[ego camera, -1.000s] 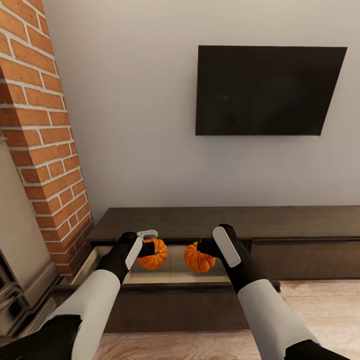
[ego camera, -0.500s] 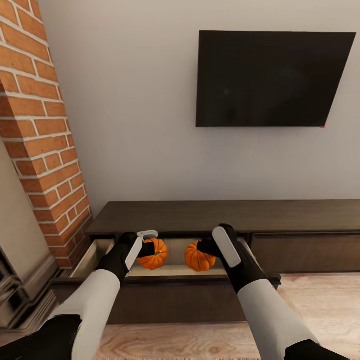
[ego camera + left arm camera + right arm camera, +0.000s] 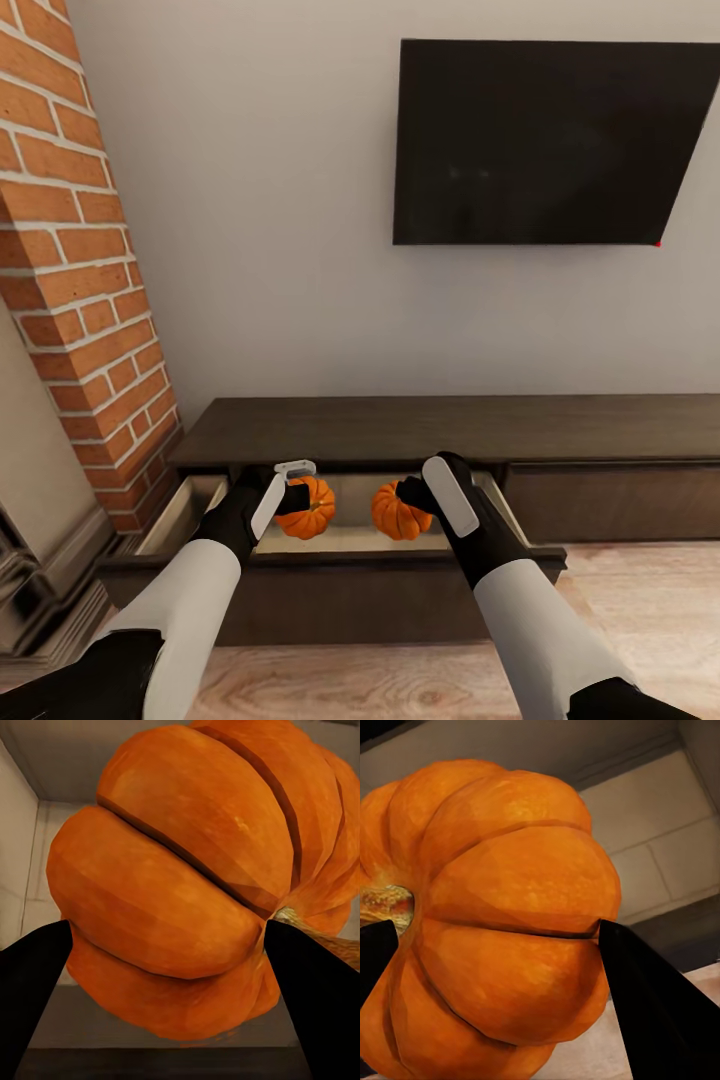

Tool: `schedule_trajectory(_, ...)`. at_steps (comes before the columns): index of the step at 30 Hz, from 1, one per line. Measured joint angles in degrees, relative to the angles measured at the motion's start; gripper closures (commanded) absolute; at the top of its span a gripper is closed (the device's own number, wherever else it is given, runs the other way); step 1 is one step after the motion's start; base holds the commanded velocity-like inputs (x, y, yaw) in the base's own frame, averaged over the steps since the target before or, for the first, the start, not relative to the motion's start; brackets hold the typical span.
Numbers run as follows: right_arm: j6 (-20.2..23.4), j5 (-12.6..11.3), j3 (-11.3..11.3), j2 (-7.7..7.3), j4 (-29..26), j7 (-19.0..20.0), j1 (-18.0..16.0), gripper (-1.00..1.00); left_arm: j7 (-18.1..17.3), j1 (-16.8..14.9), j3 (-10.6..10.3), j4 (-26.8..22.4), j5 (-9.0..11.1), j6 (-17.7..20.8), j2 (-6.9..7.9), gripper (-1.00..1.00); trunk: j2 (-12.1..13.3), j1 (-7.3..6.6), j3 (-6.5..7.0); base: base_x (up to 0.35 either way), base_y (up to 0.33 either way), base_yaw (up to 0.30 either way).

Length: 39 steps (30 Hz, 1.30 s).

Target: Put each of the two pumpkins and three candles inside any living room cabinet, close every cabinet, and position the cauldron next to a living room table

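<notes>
Over the last second the whole head view has shifted: the TV [image 3: 545, 140] now sits higher in the frame and more of the cabinet [image 3: 440, 432] top and the open drawer [image 3: 190, 500] shows. That reads as the camera moving, not the things. Against the drawer, both arms have kept about the same place, so the pumpkins still hang over the pale drawer inside.

The left tool [image 3: 292, 492], lower centre-left of the head view, is clamped on the left pumpkin [image 3: 308, 506]; in the left wrist view its dark fingers [image 3: 34, 997] press the orange ribs [image 3: 180, 885] from both sides. The right tool [image 3: 412, 497], lower centre, likewise grips the right pumpkin [image 3: 399, 511], and the right wrist view shows the fingers [image 3: 660, 1012] flanking it [image 3: 502, 922] with the stem turned sideways. Both pumpkins look to be held clear of the drawer floor, though how far is hard to tell.

My reading: the carry is finished and the release into the drawer is the step at hand. The candles, the closing of the drawer and the cauldron would remain.

The cabinet is a long dark wood unit along a plain pale wall, with a shut drawer front [image 3: 610, 500] at lower right. A brick column [image 3: 80, 260] fills the left side, and light wood floor [image 3: 640, 590] runs below.
</notes>
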Motion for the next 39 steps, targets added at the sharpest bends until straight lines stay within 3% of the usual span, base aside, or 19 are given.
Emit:
schedule_trajectory(21, 0.0, 0.0, 0.1, 0.0, 0.3, 0.0, 0.0, 1.0, 0.0, 0.2, 0.0, 0.3, 0.0, 0.0, -0.03, 1.0, 0.0, 0.0, 0.0, 0.06, 0.0, 0.0)
schedule_trajectory(39, -0.1, 0.1, 0.1, 0.0, 0.5, 0.0, 0.0, 1.0, 0.0, 0.2, -0.1, 1.8, 0.0, -0.2, -0.04, 1.0, -0.2, 0.41, -3.54, 0.0, 0.0, 0.0)
